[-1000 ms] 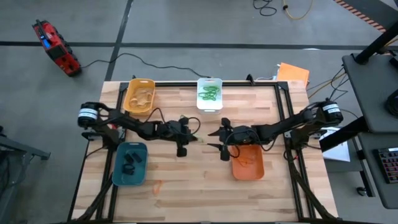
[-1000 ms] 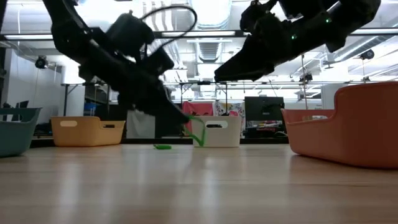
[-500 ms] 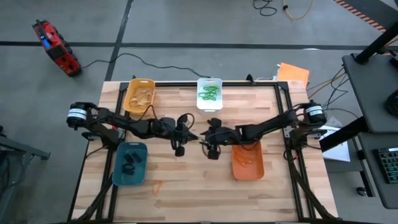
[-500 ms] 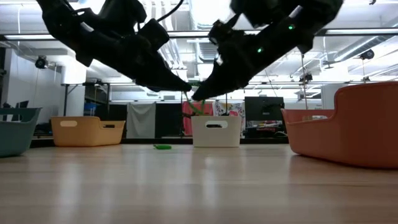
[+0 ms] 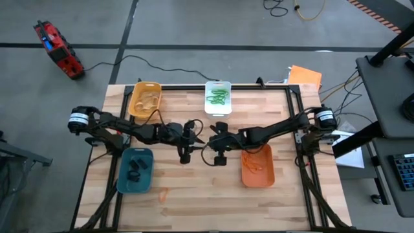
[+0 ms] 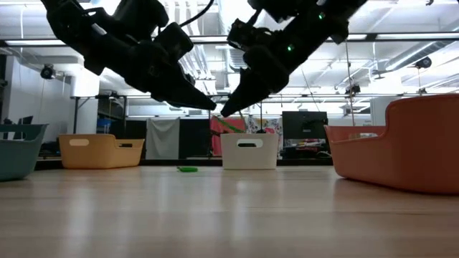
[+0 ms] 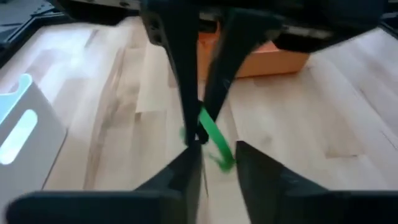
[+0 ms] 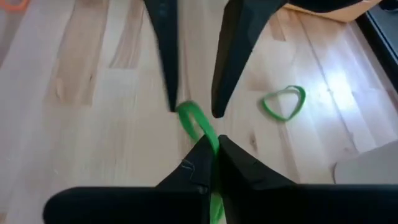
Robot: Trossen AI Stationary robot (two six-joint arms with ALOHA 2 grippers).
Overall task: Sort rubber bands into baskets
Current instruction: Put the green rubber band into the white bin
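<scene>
1. Surface: a pale wooden butcher-block table point(image 5: 194, 188) in a black frame stands on a grey floor; the low view shows a workshop with ceiling lights behind it.
2. Baskets: a yellow rounded plastic basket point(image 5: 145, 99) and a white plastic basket point(image 5: 218, 97) sit along the far edge, a teal-blue plastic basket point(image 5: 134, 170) at the near left, and an orange plastic basket point(image 5: 257, 166) at the near right.
3. Task item: a thin green rubber band point(image 8: 198, 127) hangs above mid-table, between the two gripper tips.
4. Right gripper point(image 8: 211, 149): fingers pinched together on that green band.
5. Left gripper point(image 7: 214, 155): fingers slightly parted, with the band's other end between them; whether they grip it cannot be told.
6. Loose item: a second green rubber loop point(image 8: 283, 102) lies flat on the wood near the white basket.
7. Change: a second ago the left gripper alone carried the band low over the table, and the right gripper stood wide apart; the right gripper has since come across and closed, and the left fingers have eased.
</scene>
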